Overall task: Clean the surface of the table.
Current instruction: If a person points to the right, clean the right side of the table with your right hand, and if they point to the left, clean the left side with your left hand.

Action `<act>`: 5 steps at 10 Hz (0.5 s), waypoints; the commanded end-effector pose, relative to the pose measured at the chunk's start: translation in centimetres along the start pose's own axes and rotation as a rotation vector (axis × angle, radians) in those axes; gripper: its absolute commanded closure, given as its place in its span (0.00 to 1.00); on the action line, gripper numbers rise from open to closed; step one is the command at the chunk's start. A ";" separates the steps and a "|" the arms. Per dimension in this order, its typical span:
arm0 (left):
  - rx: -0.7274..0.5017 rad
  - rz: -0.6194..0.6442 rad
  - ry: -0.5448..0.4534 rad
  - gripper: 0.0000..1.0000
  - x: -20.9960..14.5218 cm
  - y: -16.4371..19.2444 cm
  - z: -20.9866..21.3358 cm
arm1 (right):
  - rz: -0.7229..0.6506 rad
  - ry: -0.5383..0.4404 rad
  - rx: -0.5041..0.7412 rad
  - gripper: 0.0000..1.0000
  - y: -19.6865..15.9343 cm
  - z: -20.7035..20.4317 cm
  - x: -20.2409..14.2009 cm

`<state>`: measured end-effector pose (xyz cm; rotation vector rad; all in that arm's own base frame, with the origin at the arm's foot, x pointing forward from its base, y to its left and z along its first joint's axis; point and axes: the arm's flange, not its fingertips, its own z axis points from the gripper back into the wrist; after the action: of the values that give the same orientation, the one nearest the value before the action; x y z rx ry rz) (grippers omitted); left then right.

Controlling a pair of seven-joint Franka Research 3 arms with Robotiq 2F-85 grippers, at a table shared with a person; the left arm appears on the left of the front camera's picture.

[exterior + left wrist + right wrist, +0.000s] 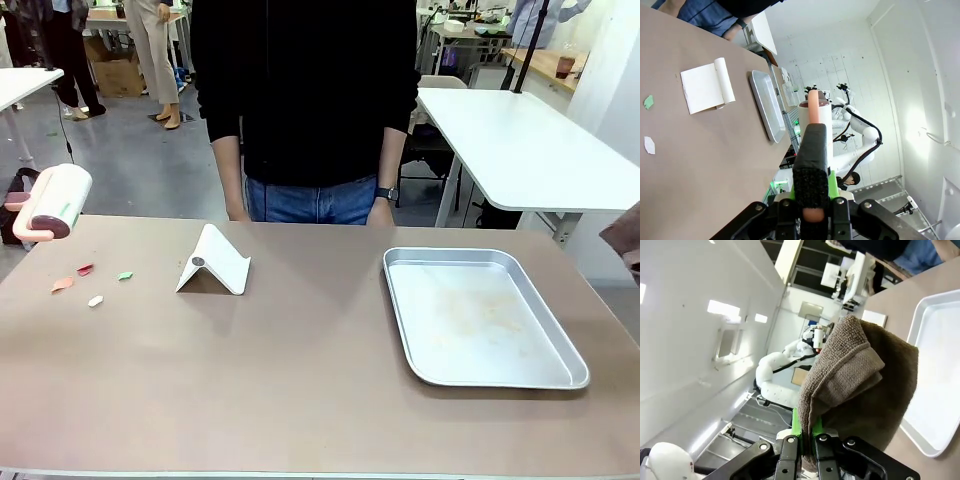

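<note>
- Table: tan-brown top spans the lower half of the front view; its surface also fills the left side of the left wrist view
- Tray: silver, rectangular, flat on the table at lower right of the front view. It holds no objects; faint brownish smears mark its floor
- The same tray shows edge-on at upper centre of the left wrist view and at the right edge of the right wrist view, nothing in it there either
- Loose scraps on the table, left of the front view: orange scrap, red scrap, green scrap, white scrap, near each other, outside the tray
- White folded stand: just right of the scraps, well apart from the tray
- Left gripper: clenched on the pink handle of a lint roller; the roller's white head sits at the left edge of the front view, above the table's far corner
- Right gripper: clenched on a folded brown cloth, held off the table beside the tray
- Person: stands at the far edge, top centre, hands down at the table edge
</note>
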<state>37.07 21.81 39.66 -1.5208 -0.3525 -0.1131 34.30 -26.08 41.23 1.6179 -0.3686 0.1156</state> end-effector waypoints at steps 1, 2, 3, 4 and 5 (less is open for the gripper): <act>-0.017 -0.016 0.007 1.00 -0.2 -0.3 0.1 | 0.001 -0.012 -0.012 0.92 0.9 0.7 -0.1; -0.017 -0.016 0.007 1.00 -0.2 -0.3 0.1 | 0.001 -0.012 -0.012 0.92 0.9 0.7 -0.1; -0.017 -0.016 0.007 1.00 -0.2 -0.3 0.1 | 0.001 -0.012 -0.012 0.92 0.9 0.7 -0.1; -0.017 -0.016 0.007 1.00 -0.2 -0.3 0.1 | 0.001 -0.012 -0.012 0.92 0.9 0.7 -0.1; -0.017 -0.016 0.007 1.00 -0.2 -0.3 0.1 | 0.001 -0.012 -0.012 0.92 0.9 0.7 -0.1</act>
<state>37.07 21.81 39.66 -1.5208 -0.3525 -0.1131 33.88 -26.59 41.43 1.6122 -0.3835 0.1080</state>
